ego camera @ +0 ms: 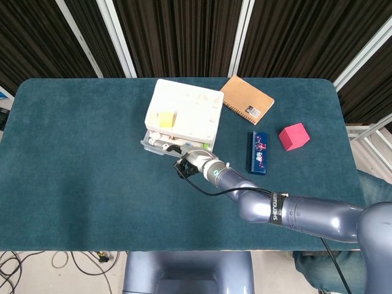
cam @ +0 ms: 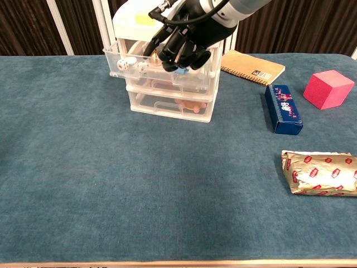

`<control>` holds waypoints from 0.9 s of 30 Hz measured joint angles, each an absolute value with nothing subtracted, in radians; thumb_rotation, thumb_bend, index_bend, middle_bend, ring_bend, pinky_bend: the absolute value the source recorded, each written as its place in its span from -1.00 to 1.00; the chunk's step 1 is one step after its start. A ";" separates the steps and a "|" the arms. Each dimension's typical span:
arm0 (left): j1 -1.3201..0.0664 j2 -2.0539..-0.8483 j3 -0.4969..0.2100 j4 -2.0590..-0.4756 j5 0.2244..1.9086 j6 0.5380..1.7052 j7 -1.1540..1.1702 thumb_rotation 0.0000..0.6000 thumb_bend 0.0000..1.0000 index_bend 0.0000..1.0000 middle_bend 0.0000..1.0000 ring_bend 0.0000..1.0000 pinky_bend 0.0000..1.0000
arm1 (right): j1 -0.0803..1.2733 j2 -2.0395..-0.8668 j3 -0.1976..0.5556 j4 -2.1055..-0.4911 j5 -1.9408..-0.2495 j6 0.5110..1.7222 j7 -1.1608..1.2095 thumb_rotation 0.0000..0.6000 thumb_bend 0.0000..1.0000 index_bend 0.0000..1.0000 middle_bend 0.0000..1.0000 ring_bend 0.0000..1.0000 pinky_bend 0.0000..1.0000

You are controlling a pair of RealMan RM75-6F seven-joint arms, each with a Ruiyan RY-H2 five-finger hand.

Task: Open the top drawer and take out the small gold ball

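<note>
A white three-drawer unit (ego camera: 184, 110) stands at the back middle of the table. Its clear top drawer (cam: 118, 58) is pulled partly out, with white dice (cam: 127, 64) showing in its left end. My right hand (cam: 181, 42) comes in from above and hooks its dark fingers over the drawer's front wall; the head view shows the same hand (ego camera: 190, 162) at the drawer front. The hand covers the middle of the drawer, so I cannot make out the small gold ball. My left hand appears in neither view.
Right of the unit lie a brown spiral notebook (cam: 252, 66), a blue box (cam: 283, 109) and a pink cube (cam: 329, 88). A foil-wrapped packet (cam: 319, 172) sits near the front right. A yellow square (ego camera: 165, 118) sits on the unit's top.
</note>
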State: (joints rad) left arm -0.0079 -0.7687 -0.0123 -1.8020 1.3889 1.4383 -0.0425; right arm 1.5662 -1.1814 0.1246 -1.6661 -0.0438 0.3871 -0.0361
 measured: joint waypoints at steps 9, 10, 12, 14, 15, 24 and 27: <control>-0.008 -0.768 -0.012 -1.805 1.387 1.437 -0.040 1.00 -0.54 -0.74 -1.00 -1.00 -1.00 | 1.567 -1.162 0.113 -1.663 -0.090 0.328 0.006 1.00 0.49 -0.71 0.50 0.75 0.86; -0.008 -0.768 -0.012 -1.805 1.387 1.437 -0.040 1.00 -0.54 -0.74 -1.00 -1.00 -1.00 | 1.569 -1.161 0.111 -1.662 -0.096 0.324 0.012 1.00 0.49 -0.71 0.50 0.76 0.86; -0.008 -0.768 -0.012 -1.806 1.387 1.437 -0.039 1.00 -0.54 -0.74 -1.00 -1.00 -1.00 | 1.571 -1.159 0.109 -1.660 -0.106 0.319 0.025 1.00 0.49 -0.71 0.50 0.76 0.86; -0.008 -0.768 -0.012 -1.805 1.387 1.437 -0.039 1.00 -0.54 -0.74 -1.00 -1.00 -1.00 | 1.572 -1.157 0.108 -1.660 -0.114 0.311 0.036 1.00 0.49 -0.71 0.50 0.75 0.86; -0.008 -0.768 -0.012 -1.805 1.387 1.437 -0.040 1.00 -0.54 -0.74 -1.00 -1.00 -1.00 | 1.573 -1.155 0.106 -1.659 -0.121 0.305 0.042 1.00 0.49 -0.71 0.50 0.75 0.86; -0.008 -0.767 -0.012 -1.806 1.386 1.436 -0.040 1.00 -0.54 -0.74 -1.00 -1.00 -1.00 | 1.580 -1.153 0.091 -1.651 -0.167 0.267 0.083 1.00 0.49 -0.71 0.50 0.75 0.86; -0.008 -0.767 -0.012 -1.805 1.385 1.436 -0.041 1.00 -0.54 -0.74 -1.00 -1.00 -1.00 | 1.579 -1.151 0.092 -1.648 -0.185 0.250 0.101 1.00 0.49 -0.71 0.50 0.75 0.86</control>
